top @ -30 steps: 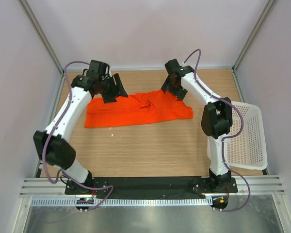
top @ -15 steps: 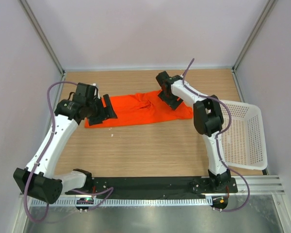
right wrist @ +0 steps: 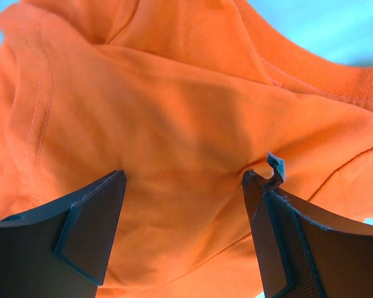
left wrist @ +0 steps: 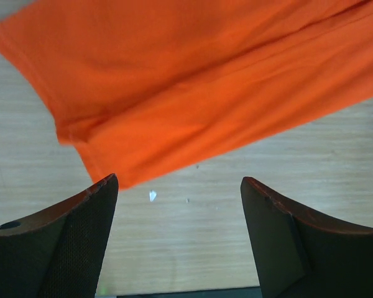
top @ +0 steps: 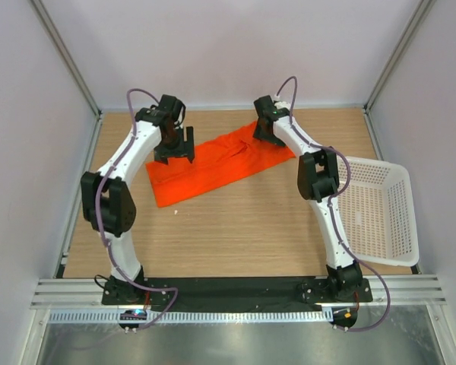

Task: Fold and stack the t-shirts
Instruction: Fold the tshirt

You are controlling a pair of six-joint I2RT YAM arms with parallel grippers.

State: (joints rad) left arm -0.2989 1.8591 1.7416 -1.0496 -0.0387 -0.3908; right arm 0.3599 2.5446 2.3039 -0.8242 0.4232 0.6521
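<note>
The orange-red t-shirt (top: 213,163) lies flat and slanted on the wooden table, its left end nearer me and its right end at the back. My left gripper (top: 173,152) hovers over its left part. In the left wrist view this gripper (left wrist: 179,180) is open with bare table between the fingers and the t-shirt (left wrist: 193,87) just beyond them. My right gripper (top: 267,134) is at the shirt's far right end. It (right wrist: 185,175) is open, straddling wrinkled t-shirt fabric (right wrist: 174,118) near the collar, and its right fingertip (right wrist: 261,186) dents the cloth.
A white lattice basket (top: 380,213) stands at the table's right edge, beside the right arm. A small white speck (top: 176,211) lies on the wood near the shirt's left corner. Pale walls enclose the table on the left, back and right.
The t-shirt has turned from lying level to slanted, its right end farther back. My left gripper came down lower over the shirt's left part and opened wider. The right gripper moved back.
</note>
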